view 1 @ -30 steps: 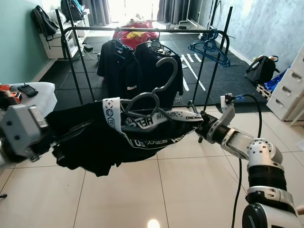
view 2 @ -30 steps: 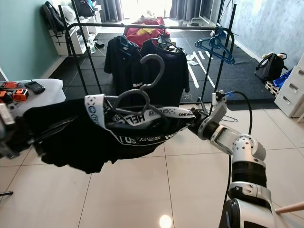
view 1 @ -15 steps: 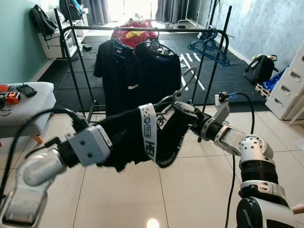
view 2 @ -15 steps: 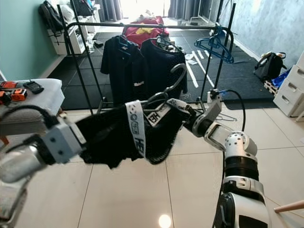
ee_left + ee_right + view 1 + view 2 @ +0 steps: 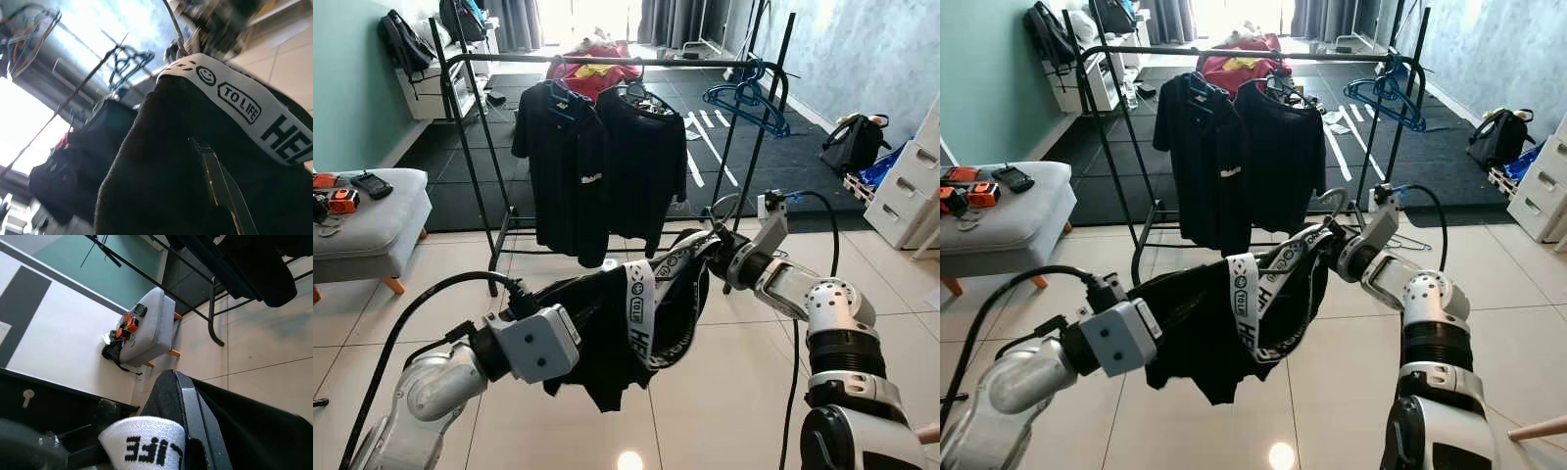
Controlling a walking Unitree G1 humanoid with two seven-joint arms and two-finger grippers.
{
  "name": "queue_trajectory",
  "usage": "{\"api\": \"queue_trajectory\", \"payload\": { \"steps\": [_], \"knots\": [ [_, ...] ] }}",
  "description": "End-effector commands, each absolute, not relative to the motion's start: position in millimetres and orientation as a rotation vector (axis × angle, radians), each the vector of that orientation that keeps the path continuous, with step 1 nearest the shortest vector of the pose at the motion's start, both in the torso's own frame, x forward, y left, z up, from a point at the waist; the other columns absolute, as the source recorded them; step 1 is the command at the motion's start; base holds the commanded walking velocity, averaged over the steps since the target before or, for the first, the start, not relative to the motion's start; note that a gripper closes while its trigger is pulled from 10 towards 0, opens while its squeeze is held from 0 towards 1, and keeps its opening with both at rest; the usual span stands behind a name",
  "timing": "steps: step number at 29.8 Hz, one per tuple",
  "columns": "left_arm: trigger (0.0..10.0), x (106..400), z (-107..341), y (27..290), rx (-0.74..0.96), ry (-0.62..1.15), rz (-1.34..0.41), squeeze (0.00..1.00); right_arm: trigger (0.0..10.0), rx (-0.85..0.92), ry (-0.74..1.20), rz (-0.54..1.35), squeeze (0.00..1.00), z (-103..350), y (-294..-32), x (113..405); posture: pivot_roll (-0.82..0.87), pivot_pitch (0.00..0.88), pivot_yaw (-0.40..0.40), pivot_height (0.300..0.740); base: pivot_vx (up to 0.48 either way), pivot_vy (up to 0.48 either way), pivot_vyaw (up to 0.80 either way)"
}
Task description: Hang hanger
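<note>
While held between both pincers, hanger (image 5: pixel 705 211) hook towards rack (image 5: pixel 607 61).

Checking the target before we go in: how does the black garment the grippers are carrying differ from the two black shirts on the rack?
The carried garment is stretched near level between the left gripper and right gripper, bunched; the rack shirts hang straight down from the rail. The carried one has a white lettered band; the rack shirts look plain apart from a small mark. All are black.

A black claw finger (image 5: pixel 195 431) lies against black cloth (image 5: pixel 254 431) with a white lettered band (image 5: pixel 144 445); beyond, a grey bench (image 5: pixel 149 328) carries orange items (image 5: pixel 128 324).
</note>
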State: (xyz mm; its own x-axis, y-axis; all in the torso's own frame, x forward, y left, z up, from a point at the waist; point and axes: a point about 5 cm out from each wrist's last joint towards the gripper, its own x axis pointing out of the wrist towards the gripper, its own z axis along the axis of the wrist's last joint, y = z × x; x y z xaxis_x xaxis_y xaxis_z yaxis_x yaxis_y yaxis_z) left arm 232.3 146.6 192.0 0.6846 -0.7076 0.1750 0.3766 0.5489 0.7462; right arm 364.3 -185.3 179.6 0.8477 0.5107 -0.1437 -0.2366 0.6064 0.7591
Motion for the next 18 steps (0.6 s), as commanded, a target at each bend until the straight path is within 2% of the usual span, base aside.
{"api": "queue_trajectory", "payload": {
  "steps": [1, 2, 3, 8, 9, 10, 11, 14, 15, 18],
  "knots": [
    [0.0, 233.7, 191.6, 151.0, 0.746, -0.495, -0.649, 0.00, 0.0, 0.800, 0.370, 0.461, 0.00, 179.9, -182.3, 363.7, -0.06, 0.031, -0.008, 0.740, 0.000, 0.000, 0.00],
    [0.0, 234.9, 192.0, 153.3, 0.737, -0.494, -0.632, 0.00, 6.4, 0.731, 0.407, 0.529, 0.00, 175.4, -172.7, 357.2, -0.06, 0.029, -0.008, 0.740, 0.000, 0.000, 0.00],
    [0.0, 236.3, 193.3, 155.3, 0.721, -0.498, -0.610, 0.00, 10.0, 0.659, 0.464, 0.579, 0.00, 166.4, -161.1, 349.5, -0.06, 0.029, -0.008, 0.740, 0.000, 0.000, 0.00],
    [0.0, 240.7, 197.5, 162.9, 0.647, -0.512, -0.528, 0.00, 10.0, 0.560, 0.532, 0.680, 0.00, 153.9, -145.2, 335.3, -0.06, 0.028, -0.008, 0.740, 0.000, 0.000, 0.00],
    [0.0, 241.8, 199.3, 165.9, 0.605, -0.521, -0.493, 0.00, 10.0, 0.534, 0.529, 0.697, 0.47, 153.7, -145.0, 333.2, -0.06, 0.027, -0.006, 0.740, 0.000, 0.000, 0.00],
    [1.7, 242.7, 201.0, 170.0, 0.566, -0.529, -0.459, 0.00, 10.0, 0.505, 0.526, 0.707, 1.00, 153.5, -147.9, 331.5, -0.06, 0.023, -0.003, 0.740, 0.000, 0.000, 0.00],
    [1.0, 243.3, 201.8, 172.7, 0.542, -0.534, -0.440, 0.00, 10.0, 0.486, 0.524, 0.708, 1.00, 153.5, -150.2, 330.9, -0.06, 0.021, -0.004, 0.740, 0.000, 0.000, 0.00],
    [1.0, 243.5, 202.3, 175.3, 0.521, -0.537, -0.426, 0.00, 10.0, 0.463, 0.520, 0.712, 1.00, 153.6, -153.2, 330.2, -0.06, 0.021, -0.004, 0.740, 0.000, 0.000, 0.00],
    [0.0, 243.1, 202.0, 177.1, 0.505, -0.534, -0.439, 0.00, 10.0, 0.429, 0.521, 0.711, 1.00, 153.4, -158.5, 329.1, -0.06, 0.018, -0.003, 0.740, 0.000, 0.000, 0.00],
    [0.0, 242.6, 201.7, 178.0, 0.496, -0.530, -0.451, 0.00, 10.0, 0.406, 0.523, 0.710, 1.00, 153.3, -161.7, 328.3, -0.06, 0.018, -0.003, 0.740, 0.000, 0.000, 0.00]
  ]
}}
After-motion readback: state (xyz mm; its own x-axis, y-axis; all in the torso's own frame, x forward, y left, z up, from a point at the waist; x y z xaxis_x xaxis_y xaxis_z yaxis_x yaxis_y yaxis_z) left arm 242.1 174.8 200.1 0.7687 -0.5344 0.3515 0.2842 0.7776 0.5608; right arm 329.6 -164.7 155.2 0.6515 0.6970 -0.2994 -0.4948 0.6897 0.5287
